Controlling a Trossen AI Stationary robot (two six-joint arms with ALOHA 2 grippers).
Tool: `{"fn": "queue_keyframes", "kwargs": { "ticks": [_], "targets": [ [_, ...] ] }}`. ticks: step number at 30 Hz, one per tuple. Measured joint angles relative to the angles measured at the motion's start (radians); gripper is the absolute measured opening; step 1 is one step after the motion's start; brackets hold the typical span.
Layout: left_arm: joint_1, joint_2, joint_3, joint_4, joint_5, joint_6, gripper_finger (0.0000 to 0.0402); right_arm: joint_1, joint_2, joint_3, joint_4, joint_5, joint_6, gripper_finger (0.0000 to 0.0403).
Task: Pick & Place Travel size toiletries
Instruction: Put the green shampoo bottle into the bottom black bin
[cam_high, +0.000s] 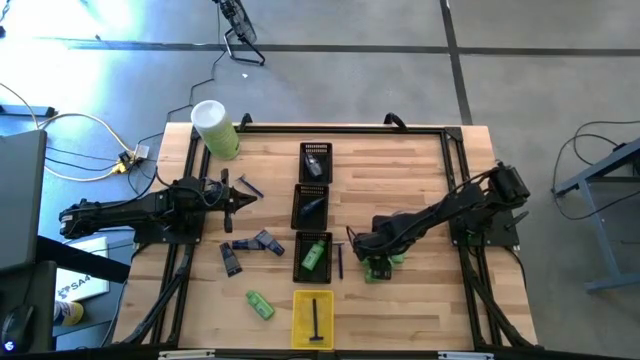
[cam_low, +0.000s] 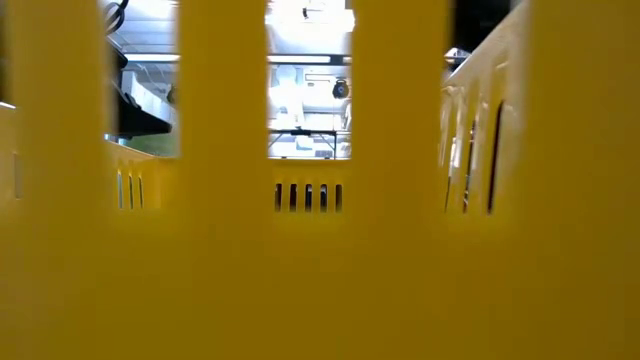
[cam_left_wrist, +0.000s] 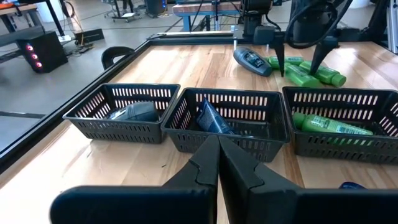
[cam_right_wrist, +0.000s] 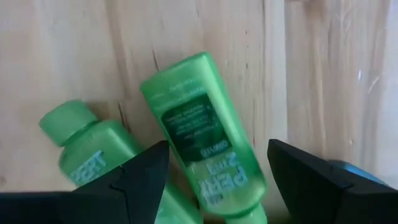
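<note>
While the low view is almost wholly filled by the slotted wall of a yellow plastic tray (cam_low: 300, 270), so that we get only slivers of the room through its gaps, we find the table itself readable only from above and from the wrists. From the high view the small items are hard to make out in detail: a few grey-blue oblong pieces (cam_high: 250, 247) lie on the wooden table (cam_high: 400, 170) near the left arm, one bright green little bottle (cam_high: 260, 304) lies alone beside the yellow tray, and a thin dark stick (cam_high: 340, 262) rests just beside the row of three black mesh baskets (cam_high: 313, 205). Through the left wrist view we see those baskets holding, one each, a grey oval piece (cam_left_wrist: 134, 112), a blue-grey tube (cam_left_wrist: 214, 119) and a green bottle with dark print (cam_left_wrist: 336, 126). On the right side, a cluster of green squeeze bottles (cam_right_wrist: 205, 146) lies flat on the wood, labels upward, their lower ends cut off by the picture's edge; a blue object at the corner is too hidden to name. Our right gripper (cam_right_wrist: 217, 168) hangs directly over that cluster with its jaws spread wide to either side of one bottle, gripping nothing. Our left gripper (cam_left_wrist: 217, 165) hovers before the baskets, fingers pressed together and empty.
</note>
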Motion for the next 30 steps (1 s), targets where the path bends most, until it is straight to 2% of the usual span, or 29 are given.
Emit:
{"fn": "queue_keyframes", "kwargs": {
  "ticks": [10,17,30],
  "targets": [
    [0.0,0.0,0.0,0.0,0.0,0.0,0.0006,-0.006,0.021,-0.012,0.039,0.079,0.02,0.0252],
    [0.0,0.0,0.0,0.0,0.0,0.0,0.0006,-0.016,0.066,-0.008,0.055,0.054,0.074,0.0234],
    [0.0,0.0,0.0,0.0,0.0,0.0,0.0006,-0.017,0.036,-0.013,0.068,0.056,0.113,0.0187]
  ]
}}
